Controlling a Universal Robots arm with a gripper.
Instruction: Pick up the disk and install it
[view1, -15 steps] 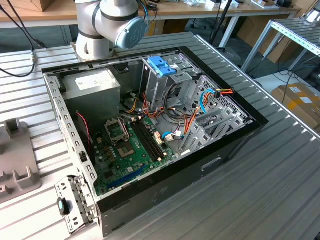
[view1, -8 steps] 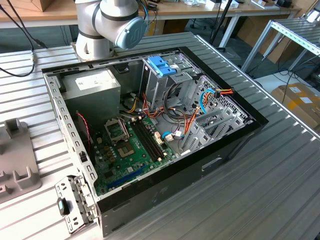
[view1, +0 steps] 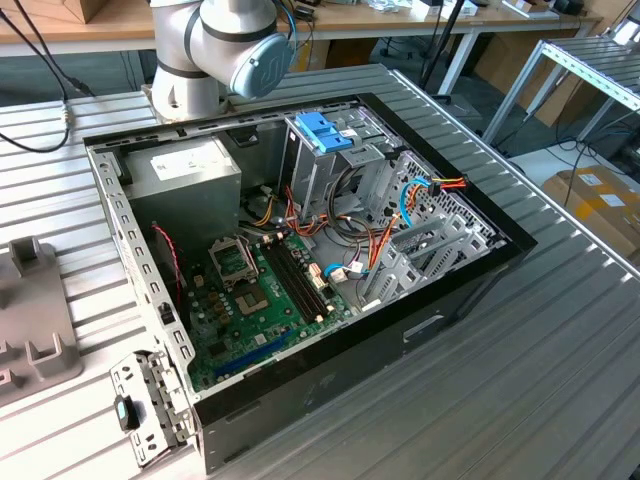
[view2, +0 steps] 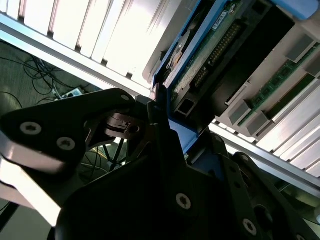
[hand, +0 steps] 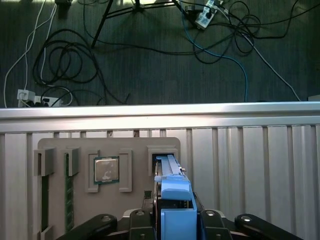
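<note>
While the disk (hand: 169, 172) stands on edge in a slot of the grey holder (hand: 60, 143) on the table (hand: 250, 160), the end effector (hand: 174, 217) grips its blue frame.

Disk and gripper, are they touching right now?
Touching. In the second wrist view the gripper straddles the disk, and one of its fingers lies flat against the disk's blue edge with no gap.

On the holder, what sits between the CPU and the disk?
In the first wrist view, only the holder itself: a raised gray rib beside the CPU, then a bare strip up to the disk.
</note>
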